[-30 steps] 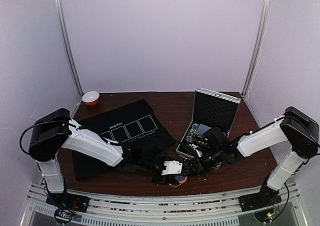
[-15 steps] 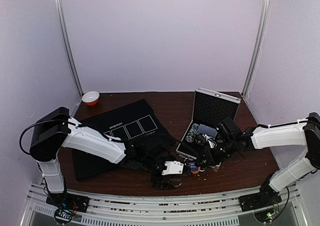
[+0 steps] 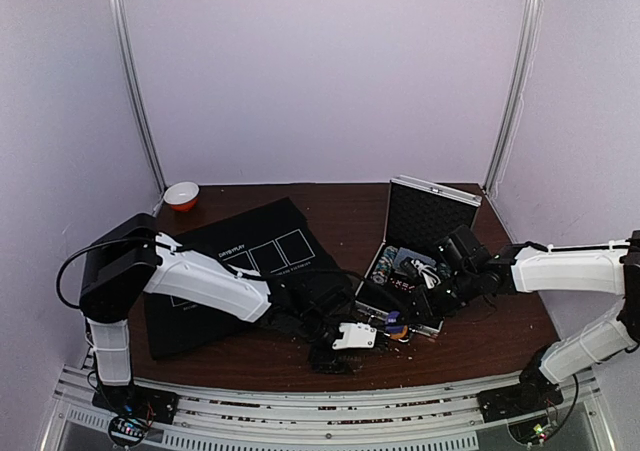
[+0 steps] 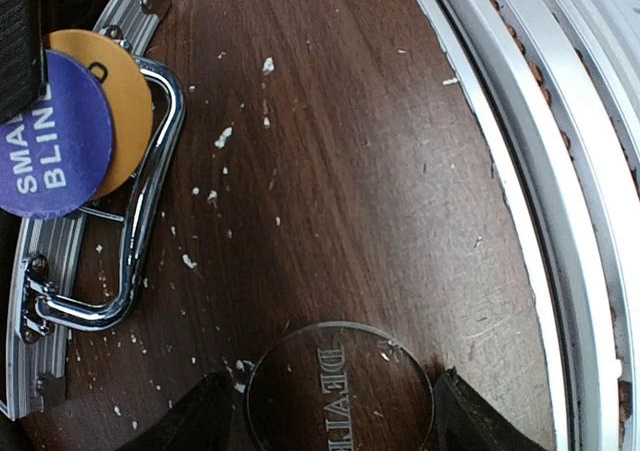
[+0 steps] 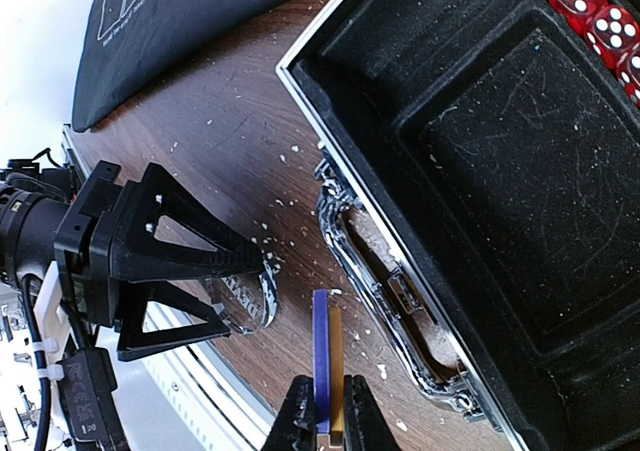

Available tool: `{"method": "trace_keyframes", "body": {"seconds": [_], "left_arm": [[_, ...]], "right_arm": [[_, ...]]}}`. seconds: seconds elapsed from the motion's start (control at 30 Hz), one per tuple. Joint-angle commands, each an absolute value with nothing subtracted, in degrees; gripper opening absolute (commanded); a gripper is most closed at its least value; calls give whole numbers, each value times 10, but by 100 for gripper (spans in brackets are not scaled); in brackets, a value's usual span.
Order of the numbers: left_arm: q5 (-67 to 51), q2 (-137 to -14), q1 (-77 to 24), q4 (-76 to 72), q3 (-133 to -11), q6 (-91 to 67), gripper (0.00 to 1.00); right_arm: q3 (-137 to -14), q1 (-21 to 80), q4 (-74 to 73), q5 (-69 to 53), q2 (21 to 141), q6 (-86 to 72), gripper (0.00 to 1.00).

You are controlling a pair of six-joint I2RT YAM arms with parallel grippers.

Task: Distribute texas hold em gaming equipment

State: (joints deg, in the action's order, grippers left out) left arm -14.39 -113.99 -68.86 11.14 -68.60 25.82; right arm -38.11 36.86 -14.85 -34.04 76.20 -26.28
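Your left gripper (image 5: 246, 291) stands wide, its black triangular fingers either side of a clear, glassy round dealer disc (image 4: 340, 386) lying flat on the scuffed, crumb-flecked wooden table (image 4: 350, 171) near the front rail. Your right gripper (image 5: 328, 411) is pinched narrow on two button discs (image 5: 328, 351), thin and held on edge: one matte purple, lettered SMALL BLIND, one orange behind it. They hang just over the curved chrome handle (image 4: 150, 201) of the aluminium case (image 5: 480, 171), whose foam lining holds translucent red dice (image 5: 600, 16).
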Motion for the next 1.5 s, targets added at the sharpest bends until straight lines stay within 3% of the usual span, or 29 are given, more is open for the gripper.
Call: {"method": "trace_keyframes", "body": {"seconds": [0.0, 0.3, 0.43, 0.57, 0.73, 0.87, 1.03, 1.2, 1.33, 1.47], "left_arm": [[-140, -1163, -691, 185, -714, 272, 74], [-130, -1197, -695, 286, -777, 266, 71], [-112, -1218, -700, 312, -791, 265, 60], [-102, -1209, -700, 313, -791, 262, 39], [-65, -1155, -699, 261, -766, 240, 29], [-71, -1103, -681, 254, -752, 205, 27], [-80, -1028, -604, 294, -742, 149, 26], [-15, -957, -454, 292, -717, 99, 23], [92, -993, -347, 292, -739, 75, 22], [88, -1062, -251, 279, -792, 43, 22]], "right_arm": [[-398, 366, -165, -329, 766, -252, 0], [-402, 366, -170, -321, 765, -248, 0], [-403, 366, -169, -322, 765, -249, 0], [-405, 366, -170, -320, 762, -249, 0], [-407, 366, -166, -322, 759, -252, 0], [-412, 366, -165, -323, 754, -253, 0], [-418, 366, -162, -325, 752, -252, 0], [-427, 366, -156, -331, 759, -250, 0], [-434, 366, -153, -333, 763, -247, 0], [-440, 366, -155, -335, 766, -243, 0]]}}
